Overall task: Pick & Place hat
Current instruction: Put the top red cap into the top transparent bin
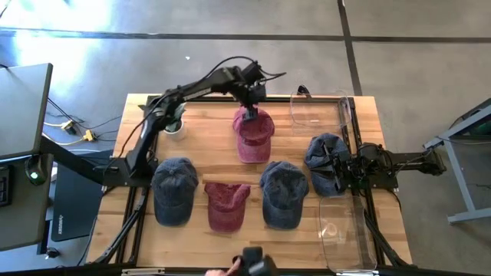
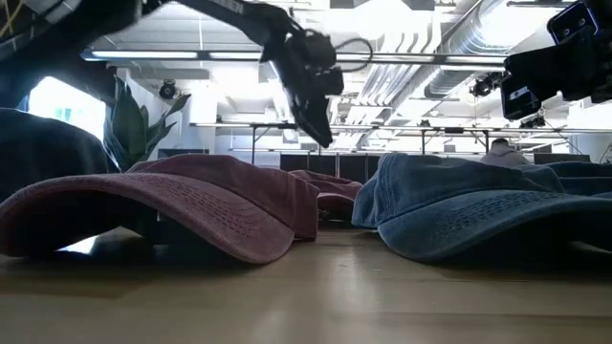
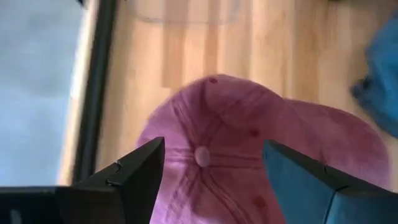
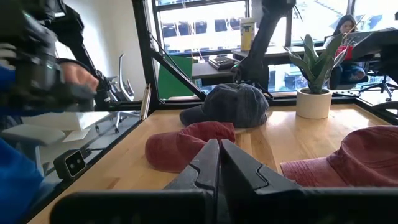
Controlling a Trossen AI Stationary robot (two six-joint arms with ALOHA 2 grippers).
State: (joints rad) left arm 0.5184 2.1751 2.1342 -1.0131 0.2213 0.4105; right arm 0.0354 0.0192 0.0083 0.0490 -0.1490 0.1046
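Observation:
A red hat [image 1: 253, 135] lies on its brim and crown at the far middle of the wooden table [image 1: 207, 115]. My left gripper [image 1: 252, 113] hangs open just above its crown, slanting down. In the left wrist view the fingers [image 3: 138, 171] stand on either side of the crown's top button [image 3: 201, 155] without touching the hat [image 3: 249, 137]. In the low view the gripper [image 2: 320, 129] is clear above the hats. My right gripper [image 4: 219, 146] rests shut at the table's right side [image 1: 341, 170], above a blue hat [image 1: 325, 157].
Along the near half lie a blue hat [image 1: 175, 190], a red hat [image 1: 227, 204] and another blue hat [image 1: 284, 193]. Clear containers stand far right [image 1: 318, 111] and near right [image 1: 345, 230]. A potted plant [image 1: 175, 123] is far left. A person's hand [image 1: 234, 267] shows at the near edge.

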